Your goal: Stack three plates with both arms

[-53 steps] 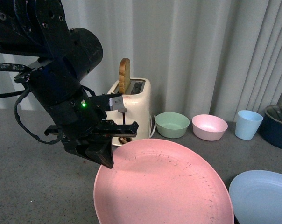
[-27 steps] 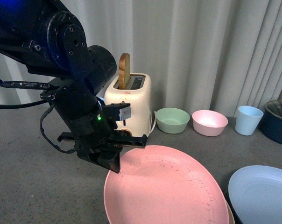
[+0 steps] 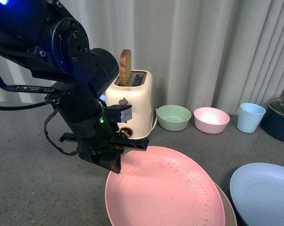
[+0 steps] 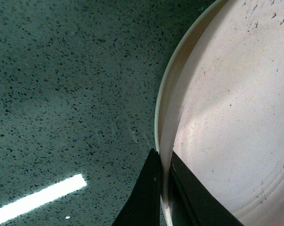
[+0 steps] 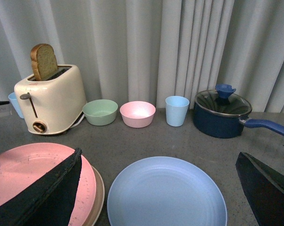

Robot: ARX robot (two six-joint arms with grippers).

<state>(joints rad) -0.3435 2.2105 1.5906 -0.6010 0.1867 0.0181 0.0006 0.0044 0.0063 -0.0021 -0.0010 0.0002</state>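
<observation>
On the speckled grey table [image 3: 19, 188], the robot's left gripper [image 3: 114, 159] is pinched narrow on the rim of the pink plate [image 3: 165, 188]. The left wrist view shows its black fingers [image 4: 146, 197] closed on either side of the thin lip. The pink plate lies over the cream plate [image 3: 230, 209], of which only a crescent of rim shows on the side toward the blue plate. Whether the two are touching cannot be told.

The right gripper [image 5: 159, 154] is empty, with its jaws spread wide, and hangs near the blue plate [image 5: 166, 193]. That plate lies flat on the table just beside the pair, not yet stacked.

The plates look stiff, matte and probably light. Each is wide and shallow, so the raised rim is the only place to take hold. A grip at one edge lets the broad disc lever against the fingers, and it may sag or swivel unless it is clamped squarely and carried level. The matte finish should help against slipping.

A toaster [image 3: 132, 101] holding a slice of bread [image 3: 125, 67], a green bowl [image 3: 173, 117], a pink bowl [image 3: 211, 120], a blue cup [image 3: 251, 117] and a lidded pot [image 5: 222, 113] line the curtain behind.
</observation>
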